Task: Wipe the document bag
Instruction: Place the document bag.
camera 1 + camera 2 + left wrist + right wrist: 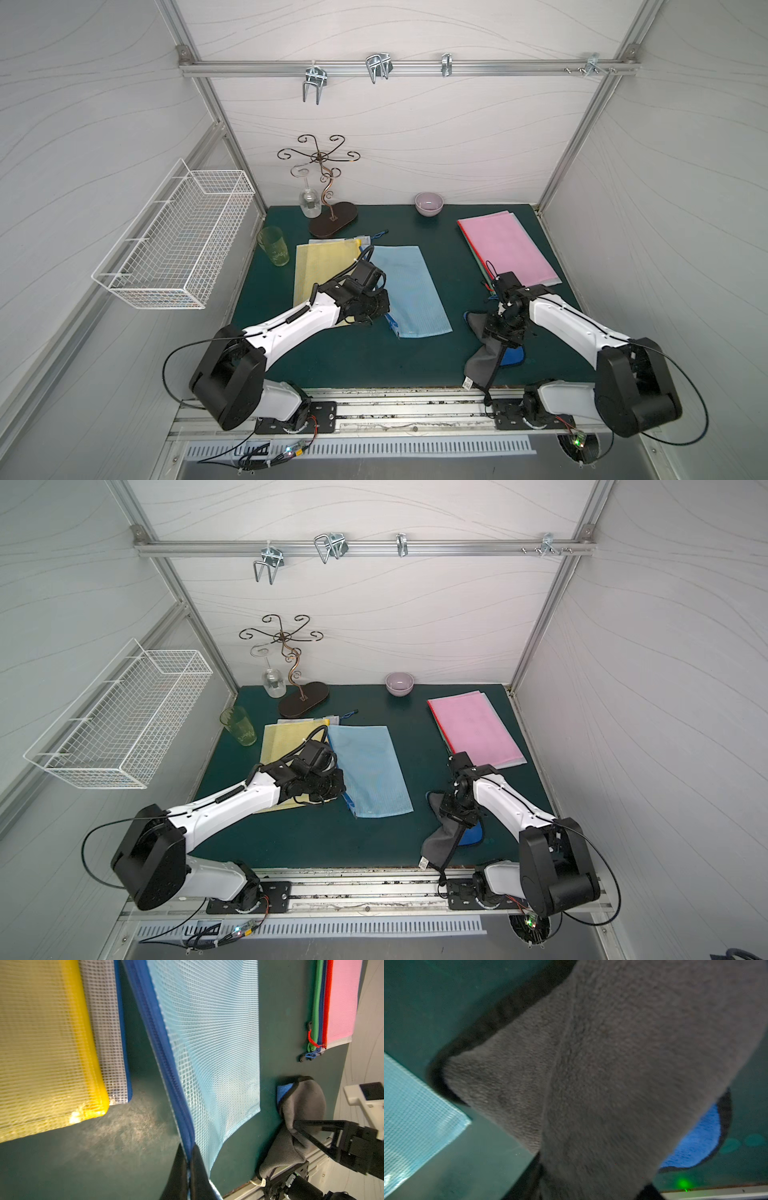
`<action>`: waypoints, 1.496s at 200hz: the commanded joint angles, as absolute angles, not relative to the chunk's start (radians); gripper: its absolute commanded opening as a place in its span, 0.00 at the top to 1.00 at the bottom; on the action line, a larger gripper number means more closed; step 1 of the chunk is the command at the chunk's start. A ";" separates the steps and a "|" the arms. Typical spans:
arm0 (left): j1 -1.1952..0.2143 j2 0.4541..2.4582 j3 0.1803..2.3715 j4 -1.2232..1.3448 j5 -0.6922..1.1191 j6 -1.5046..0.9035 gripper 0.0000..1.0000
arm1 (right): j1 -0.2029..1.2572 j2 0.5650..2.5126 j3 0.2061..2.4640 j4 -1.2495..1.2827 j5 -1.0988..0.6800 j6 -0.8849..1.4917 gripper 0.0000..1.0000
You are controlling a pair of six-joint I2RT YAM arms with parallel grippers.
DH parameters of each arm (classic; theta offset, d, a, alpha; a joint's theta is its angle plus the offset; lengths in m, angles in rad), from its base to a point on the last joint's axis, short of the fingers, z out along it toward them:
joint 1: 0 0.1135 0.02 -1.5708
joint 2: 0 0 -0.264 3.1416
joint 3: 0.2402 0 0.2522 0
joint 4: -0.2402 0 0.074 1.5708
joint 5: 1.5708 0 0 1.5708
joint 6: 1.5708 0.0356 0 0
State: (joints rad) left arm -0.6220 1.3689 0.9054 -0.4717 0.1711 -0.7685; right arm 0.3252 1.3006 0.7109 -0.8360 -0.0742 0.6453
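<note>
The document bag (409,286) (370,766) is light-blue mesh with a dark blue zipper edge and is mid-table, that edge lifted. My left gripper (387,321) (343,798) (188,1154) is shut on that zipper edge at the bag's near corner, seen close up on the bag (212,1043). A grey cloth (484,361) (438,841) (301,1103) with a blue underside lies crumpled at the front right. My right gripper (489,338) (448,817) (589,1188) sits on it, jaws half open, cloth (612,1064) bunched between them. The bag's corner (415,1118) shows beside the cloth.
A yellow mesh bag (320,270) lies left of the blue one, over a clear bag. A pink-topped stack of bags (509,249) is back right. Green cup (274,246), glass stand (330,216) with a hanging wine glass (309,203), bowl (429,203) and wire basket (174,237) line the back and left.
</note>
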 commanded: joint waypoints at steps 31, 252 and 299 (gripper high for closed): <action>-0.638 1.309 1.124 -0.513 0.234 -0.745 1.00 | 0.325 1.219 0.686 -0.851 -0.103 0.618 0.25; -0.745 2.422 2.545 -0.186 0.657 -0.816 1.00 | 0.322 1.081 0.584 -0.783 -0.147 0.655 1.00; -0.752 2.525 2.442 -0.138 0.639 -0.833 1.00 | 0.316 1.077 0.578 -0.780 -0.158 0.657 1.00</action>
State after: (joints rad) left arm -0.7464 2.4966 2.4920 -0.2535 0.6201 -0.8150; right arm 0.3244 1.0946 0.5888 -0.7834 -0.1406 0.6514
